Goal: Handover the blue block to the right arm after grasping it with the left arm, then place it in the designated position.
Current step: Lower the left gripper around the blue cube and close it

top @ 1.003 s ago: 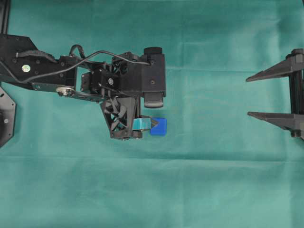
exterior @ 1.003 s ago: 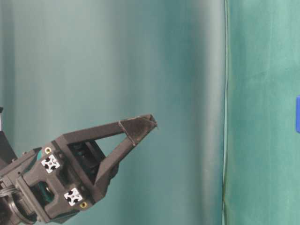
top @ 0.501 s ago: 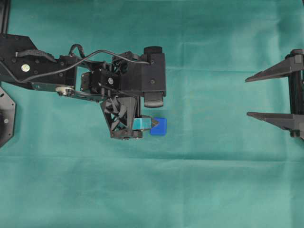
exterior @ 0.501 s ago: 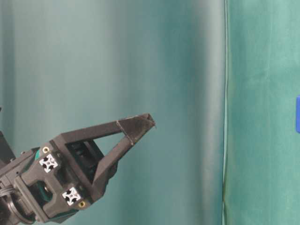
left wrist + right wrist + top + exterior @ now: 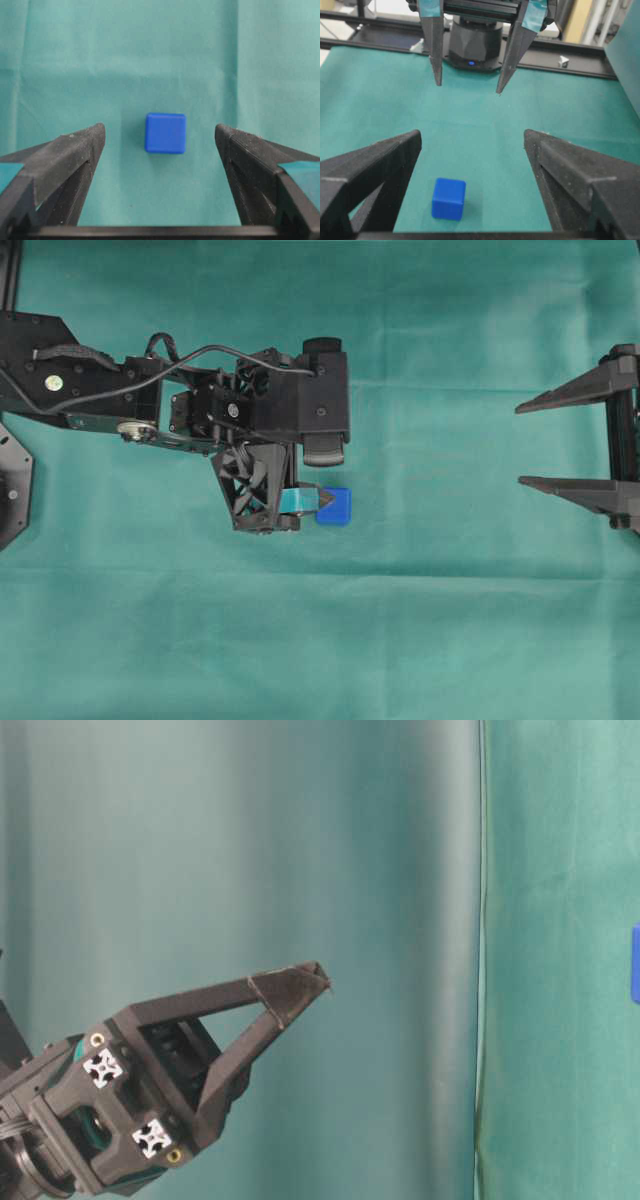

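The blue block [image 5: 335, 506] sits flat on the green cloth [image 5: 420, 620] that covers the desk, a little right of the middle in the overhead view. The left arm [image 5: 150, 400] reaches out from the left edge over the cloth, and its hand [image 5: 160, 145] hangs above the block with both fingers spread wide and nothing between them. In the left wrist view the block [image 5: 165, 132] lies on the cloth in the gap between the two dark fingertips [image 5: 75, 150], well apart from either one and touching neither; teal tape shows on the fingers at the lower corners of that view. From overhead, one teal-taped finger [image 5: 298, 501] overlaps the block's left edge, though the wrist view shows it is above the block and not on it. The right arm's hand [image 5: 530, 442] pokes in from the right edge of the overhead view, its two plain black fingers wide apart and empty, well away from the block. The right wrist view looks across the cloth between those fingers: the block [image 5: 448, 198] rests low in front, and beyond it the left hand [image 5: 468, 84] points downward with its taped fingers apart. The table-level view shows one black finger [image 5: 290, 990] of the right hand against the green backdrop and a sliver of the block [image 5: 635, 963] at its right edge.
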